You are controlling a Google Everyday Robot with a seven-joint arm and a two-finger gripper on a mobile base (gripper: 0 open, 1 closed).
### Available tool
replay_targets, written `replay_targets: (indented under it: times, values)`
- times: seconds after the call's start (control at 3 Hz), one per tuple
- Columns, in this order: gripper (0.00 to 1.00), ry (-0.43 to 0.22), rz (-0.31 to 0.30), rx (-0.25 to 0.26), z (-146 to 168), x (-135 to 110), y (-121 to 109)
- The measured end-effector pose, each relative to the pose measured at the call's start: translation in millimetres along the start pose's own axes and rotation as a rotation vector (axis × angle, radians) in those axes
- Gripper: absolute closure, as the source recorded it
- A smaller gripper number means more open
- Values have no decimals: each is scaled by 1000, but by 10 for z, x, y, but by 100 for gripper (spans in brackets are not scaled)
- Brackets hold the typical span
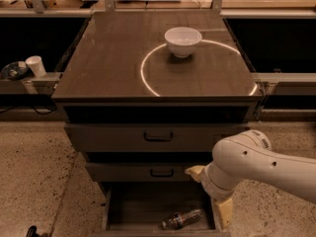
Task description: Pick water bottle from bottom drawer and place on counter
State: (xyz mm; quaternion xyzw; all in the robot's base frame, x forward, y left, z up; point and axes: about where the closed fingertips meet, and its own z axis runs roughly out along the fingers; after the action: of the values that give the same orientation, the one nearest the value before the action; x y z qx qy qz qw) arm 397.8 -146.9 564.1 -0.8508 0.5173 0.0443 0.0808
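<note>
Hovering claw [221, 210] at right wall, bottom drawer [143, 204]

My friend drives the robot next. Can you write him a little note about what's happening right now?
Gripper: low by the right edge of the open dark grey-brown bottom drawer.
Small clear plastic water bottle: lying on its side in that drawer, near the front, left of the gripper, untouched.
Dark brown glossy counter: a white bowl sits on it.
Done: drawer open. Left: grasp bottle, lift, set on counter.
</note>
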Motion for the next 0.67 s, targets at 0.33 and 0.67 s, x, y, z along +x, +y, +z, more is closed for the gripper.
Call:
replay_targets:
  times: [0.33,0.67]
  values:
    - [0,9,-7,4,6,11,-12]
    - [0,-19,6,-14,241,33,-62]
